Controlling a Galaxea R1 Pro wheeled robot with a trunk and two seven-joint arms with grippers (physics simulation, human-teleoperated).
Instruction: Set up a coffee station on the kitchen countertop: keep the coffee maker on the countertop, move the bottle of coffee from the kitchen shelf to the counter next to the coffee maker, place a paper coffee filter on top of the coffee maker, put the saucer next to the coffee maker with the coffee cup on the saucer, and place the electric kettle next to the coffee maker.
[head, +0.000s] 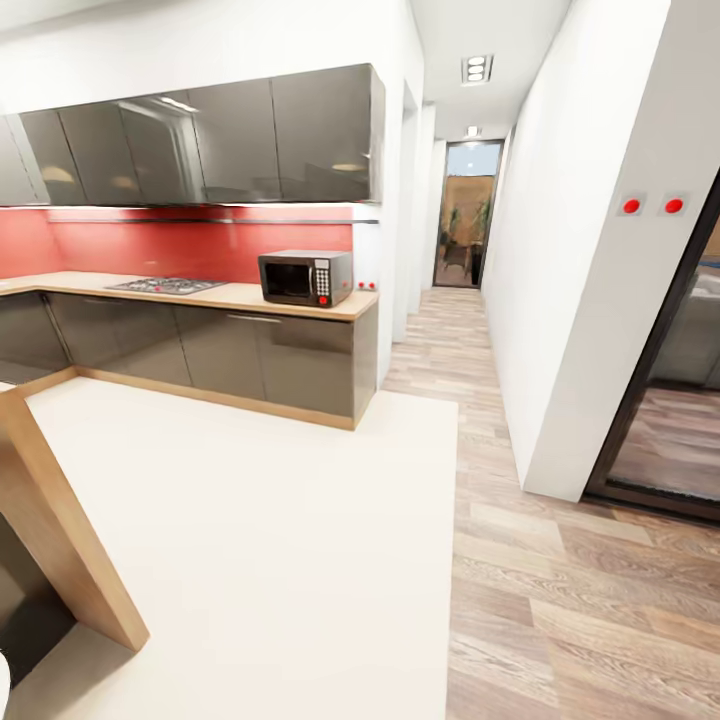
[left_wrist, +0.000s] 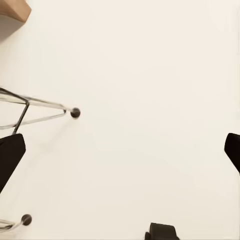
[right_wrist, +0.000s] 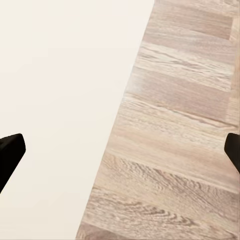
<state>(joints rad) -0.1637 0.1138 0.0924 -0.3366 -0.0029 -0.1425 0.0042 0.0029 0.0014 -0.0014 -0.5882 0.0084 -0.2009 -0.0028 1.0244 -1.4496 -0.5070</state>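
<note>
Head view: bench (head: 230, 296) against the red wall — microwave (head: 305, 277) at its end, cooktop (head: 165, 286) beside it; the task's things are not to be seen.
Left wrist view: left gripper (left_wrist: 122, 150) fingers (left_wrist: 10, 155) spread, released, over cream floor (left_wrist: 150, 75); chrome chair legs (left_wrist: 45, 107) near.
Right wrist view: right gripper (right_wrist: 122, 150) fingers (right_wrist: 10, 150) spread, released — over the seam of cream floor and wood planks (right_wrist: 180, 125).
</note>
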